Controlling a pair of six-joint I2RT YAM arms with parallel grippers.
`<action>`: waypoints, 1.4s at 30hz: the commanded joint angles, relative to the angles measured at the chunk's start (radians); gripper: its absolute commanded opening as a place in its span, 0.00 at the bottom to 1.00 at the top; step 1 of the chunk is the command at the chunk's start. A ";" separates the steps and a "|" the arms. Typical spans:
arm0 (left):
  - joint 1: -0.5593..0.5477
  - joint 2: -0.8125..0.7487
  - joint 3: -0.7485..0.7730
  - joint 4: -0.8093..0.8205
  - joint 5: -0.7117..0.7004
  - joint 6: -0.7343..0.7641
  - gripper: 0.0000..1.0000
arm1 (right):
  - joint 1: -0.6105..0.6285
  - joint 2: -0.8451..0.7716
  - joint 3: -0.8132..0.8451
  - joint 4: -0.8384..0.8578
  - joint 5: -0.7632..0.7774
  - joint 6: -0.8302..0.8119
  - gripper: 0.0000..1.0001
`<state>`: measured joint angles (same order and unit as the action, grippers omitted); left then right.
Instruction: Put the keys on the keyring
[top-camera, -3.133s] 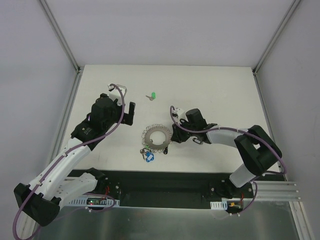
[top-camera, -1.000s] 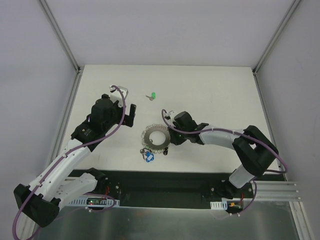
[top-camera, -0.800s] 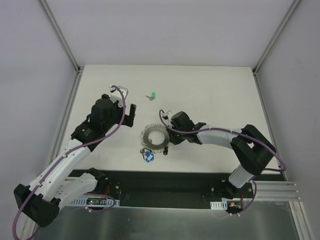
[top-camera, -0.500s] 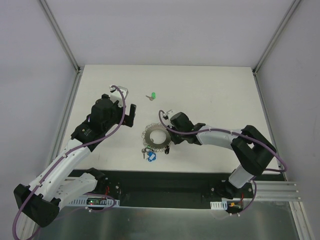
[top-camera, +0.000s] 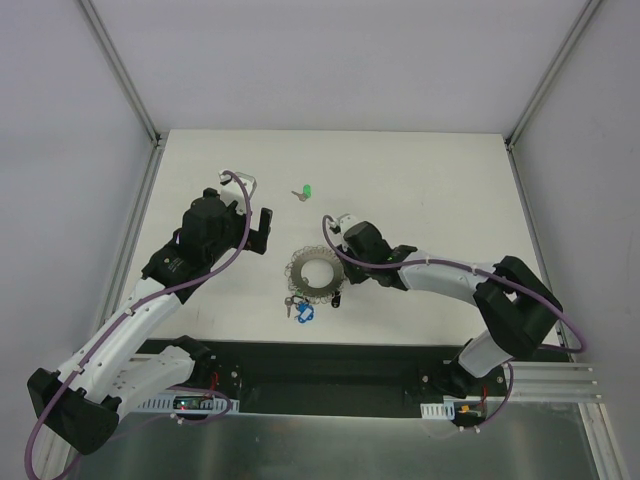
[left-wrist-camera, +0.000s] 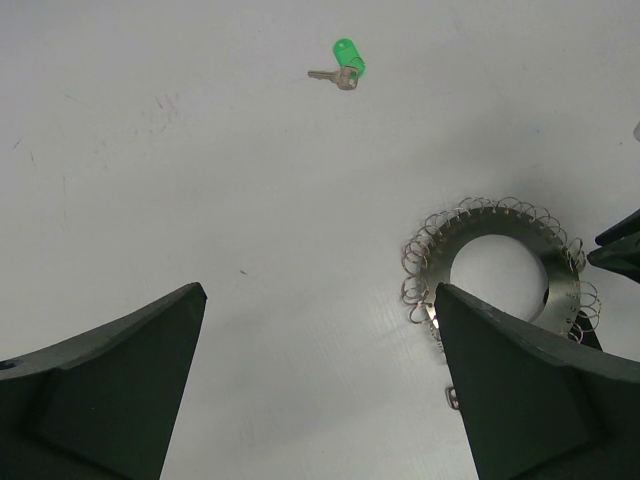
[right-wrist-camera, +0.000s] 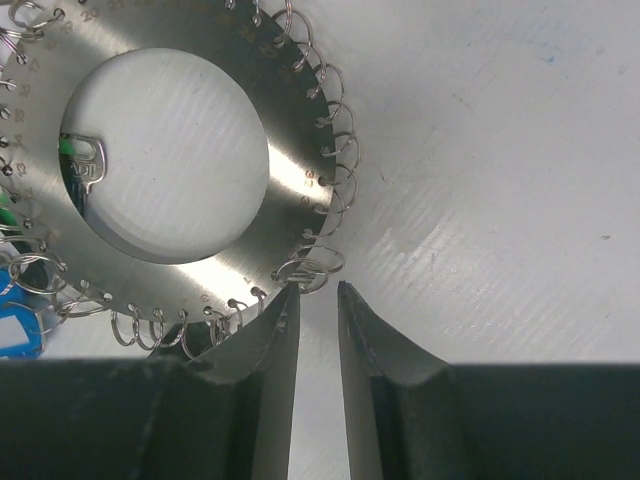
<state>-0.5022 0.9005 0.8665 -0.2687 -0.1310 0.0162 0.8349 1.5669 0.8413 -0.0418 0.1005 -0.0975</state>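
The keyring (top-camera: 312, 272), a flat grey ring with wire loops round its rim, lies mid-table; it shows in the left wrist view (left-wrist-camera: 555, 290) and the right wrist view (right-wrist-camera: 290, 130). A blue key (top-camera: 303, 311) hangs at its near edge (right-wrist-camera: 15, 330). A loose green key (top-camera: 305, 192) lies farther back (left-wrist-camera: 345, 62). My right gripper (top-camera: 336, 288) is at the ring's near-right rim; its jaws stand a narrow gap apart with nothing between them (right-wrist-camera: 316, 290), tips beside a wire loop (right-wrist-camera: 312, 268). My left gripper (top-camera: 262, 230) is open and empty (left-wrist-camera: 318, 290), left of the ring.
A small metal key head (right-wrist-camera: 88, 165) with green behind it shows through the ring's centre hole. White walls with metal frame posts (top-camera: 125, 80) bound the table on three sides. A black rail (top-camera: 330, 365) runs along the near edge.
My right gripper is still at the ring's near-right rim. The ring has shifted slightly right and the blue key has swung a little right. The left arm has not moved.
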 joint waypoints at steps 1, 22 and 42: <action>0.005 -0.022 -0.009 0.022 0.018 0.008 0.99 | -0.008 0.002 0.018 -0.007 -0.004 -0.013 0.25; 0.005 -0.017 -0.007 0.022 0.021 0.013 0.99 | -0.013 0.111 0.044 0.014 -0.045 -0.037 0.23; 0.005 -0.015 -0.011 0.022 0.030 0.014 0.99 | -0.065 0.064 0.031 0.102 -0.191 -0.119 0.25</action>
<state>-0.5022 0.9001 0.8658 -0.2684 -0.1127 0.0166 0.7746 1.6543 0.8619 0.0330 -0.0490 -0.1963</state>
